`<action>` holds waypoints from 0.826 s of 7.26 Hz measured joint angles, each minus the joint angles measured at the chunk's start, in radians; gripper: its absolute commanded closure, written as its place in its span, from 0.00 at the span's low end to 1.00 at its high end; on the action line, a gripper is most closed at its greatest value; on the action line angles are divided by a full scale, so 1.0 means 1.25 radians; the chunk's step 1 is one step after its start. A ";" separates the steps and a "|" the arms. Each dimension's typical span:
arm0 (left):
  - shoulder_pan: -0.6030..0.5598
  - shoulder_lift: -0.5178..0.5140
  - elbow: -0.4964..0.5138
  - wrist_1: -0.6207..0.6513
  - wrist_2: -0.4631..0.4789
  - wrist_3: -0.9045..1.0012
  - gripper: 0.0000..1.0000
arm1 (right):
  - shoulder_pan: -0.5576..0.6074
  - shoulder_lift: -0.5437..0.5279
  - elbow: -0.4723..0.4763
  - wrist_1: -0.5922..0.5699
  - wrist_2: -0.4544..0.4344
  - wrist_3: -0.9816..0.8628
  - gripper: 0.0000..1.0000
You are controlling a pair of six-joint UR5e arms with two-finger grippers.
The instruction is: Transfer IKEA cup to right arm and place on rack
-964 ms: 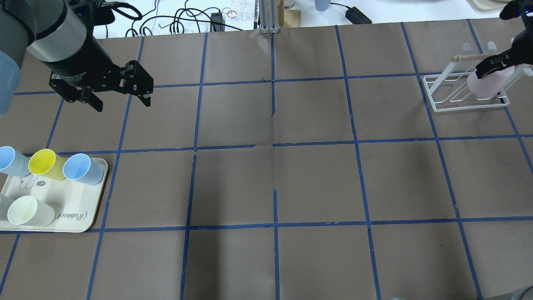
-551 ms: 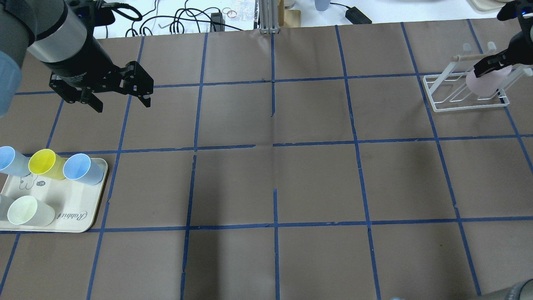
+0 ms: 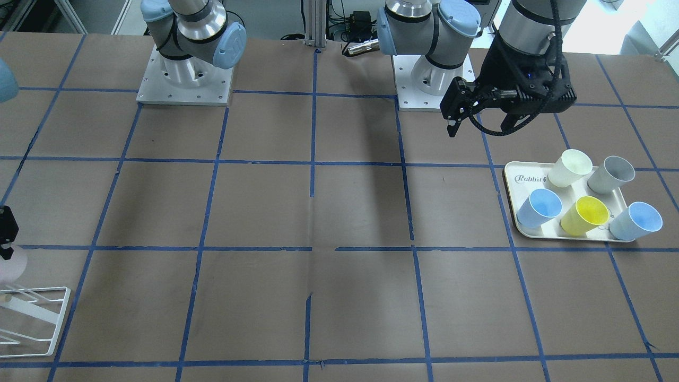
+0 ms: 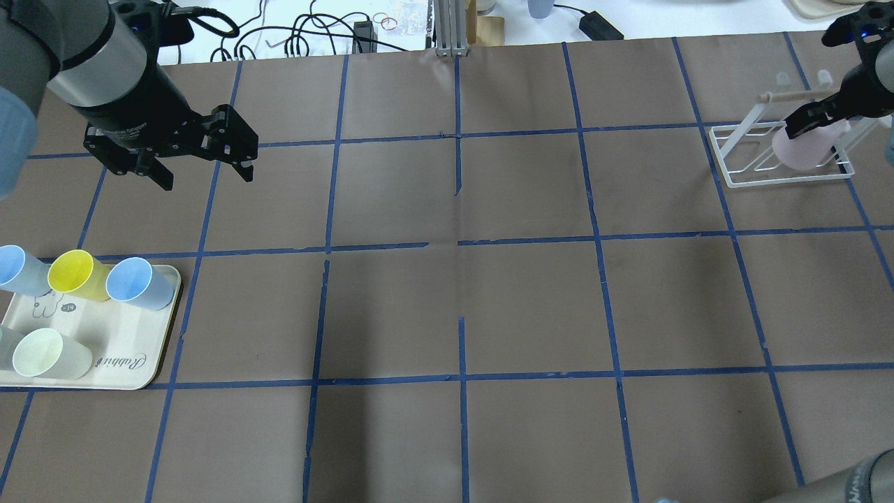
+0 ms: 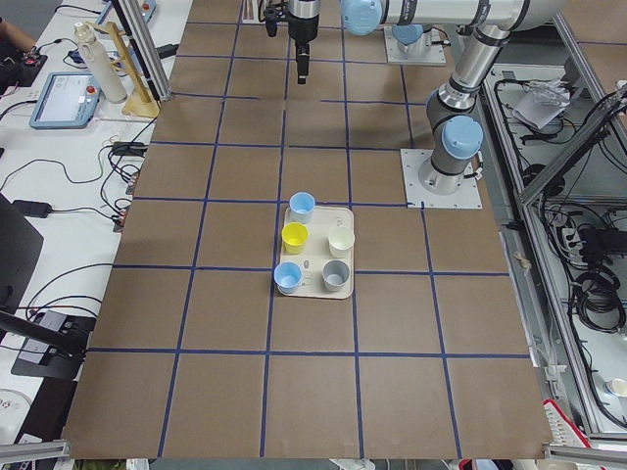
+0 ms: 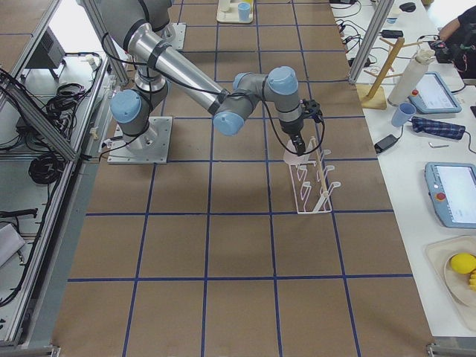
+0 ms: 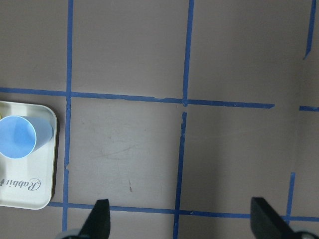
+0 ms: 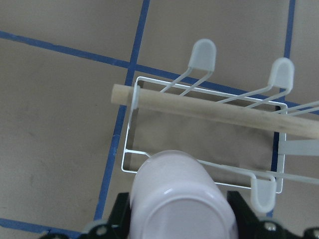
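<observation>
At the table's far left, in the overhead view, the cream tray (image 4: pixel 122 353) marked "Rabbit" carries two light blue cups (image 4: pixel 140 283), a yellow cup (image 4: pixel 72 274) and a cream-white cup (image 4: pixel 43 353). A grey cup (image 3: pixel 611 174) on it is cut off by that view's edge and shows whole from the front and the left.

Up-table from the tray hangs the left gripper (image 4: pixel 206 176). Its jaws stand wide apart with nothing between them, and its wrist camera sees only bare table and one corner of the tray with a light blue cup on it.

Past the bare grid squares in the middle, near the far right corner, stands the rack (image 4: pixel 740 150), with its wooden rod (image 4: pixel 793 96) across the top. The right gripper (image 4: pixel 810 127) is over the rack's right part, clamped on the IKEA cup (image 4: pixel 802 150). The cup sits between the two fingers, gripped by its sides, tilted, with its closed base turned towards the wrist camera and its body reaching down over the wire base.

The cup's mouth is hidden in every view, so I cannot tell whether it is over one of the slanted rods or clear of them. From overhead only one finger shows; the other is behind the cup. The right arm (image 6: pixel 186 74) is mostly cut off by the overhead view's right edge. In the front view, the gripper, cup and rack are clipped at the left edge.
</observation>
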 measured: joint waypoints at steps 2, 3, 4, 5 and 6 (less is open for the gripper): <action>0.000 -0.001 0.003 -0.001 0.000 0.000 0.00 | 0.000 0.015 -0.001 -0.002 0.000 -0.001 0.81; 0.000 -0.001 0.002 -0.001 0.000 0.001 0.00 | 0.000 0.022 -0.001 -0.003 0.000 -0.001 0.80; 0.000 0.000 0.001 -0.001 0.000 0.001 0.00 | 0.000 0.032 -0.004 -0.009 0.001 -0.001 0.80; 0.000 0.000 0.000 0.000 0.001 0.002 0.00 | 0.000 0.046 -0.009 -0.016 0.001 0.000 0.78; 0.000 0.000 0.000 0.001 0.000 0.002 0.00 | 0.000 0.056 -0.014 -0.018 0.001 0.000 0.51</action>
